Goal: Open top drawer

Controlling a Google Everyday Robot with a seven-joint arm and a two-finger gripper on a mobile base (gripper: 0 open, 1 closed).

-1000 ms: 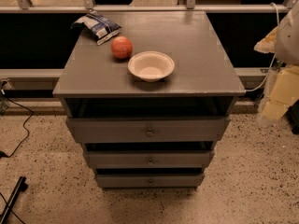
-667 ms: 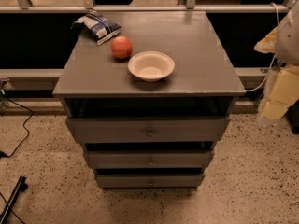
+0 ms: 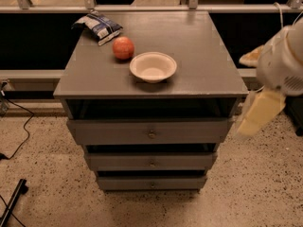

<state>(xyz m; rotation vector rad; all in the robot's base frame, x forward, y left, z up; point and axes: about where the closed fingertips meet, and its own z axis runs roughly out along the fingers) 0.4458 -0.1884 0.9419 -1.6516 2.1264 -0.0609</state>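
The gripper (image 3: 259,113) is hanging off to the right of the grey cabinet (image 3: 213,56), just past its right edge and about level with the top drawer (image 3: 109,132). It is not touching anything. It is showing up only as a pale shape, but it is spread wide apart.

The top drawer is sitting right under the cabinet's top. It is the widest of the three, and it has the tallest front. Its small round knob (image 3: 151,135) is sitting in the middle of that front. The middle drawer (image 3: 118,162) and the bottom drawer (image 3: 123,183) are sitting below it, each one a bit narrower. To me, the top drawer is looking mostly pushed in, so the job is just starting.

A white bowl (image 3: 153,66), a red apple (image 3: 123,48) and a snack bag (image 3: 98,26) are resting on top of the cabinet.

To do this step well, the gripper is going to need to come around to the front and line up with the top knob — not the one below it. Then it should be pinching the knob snugly and pulling straight out, slow and level. A sideways tug could be making the drawer stick, and a hard yank could be shaking the cabinet and sending the apple rolling.
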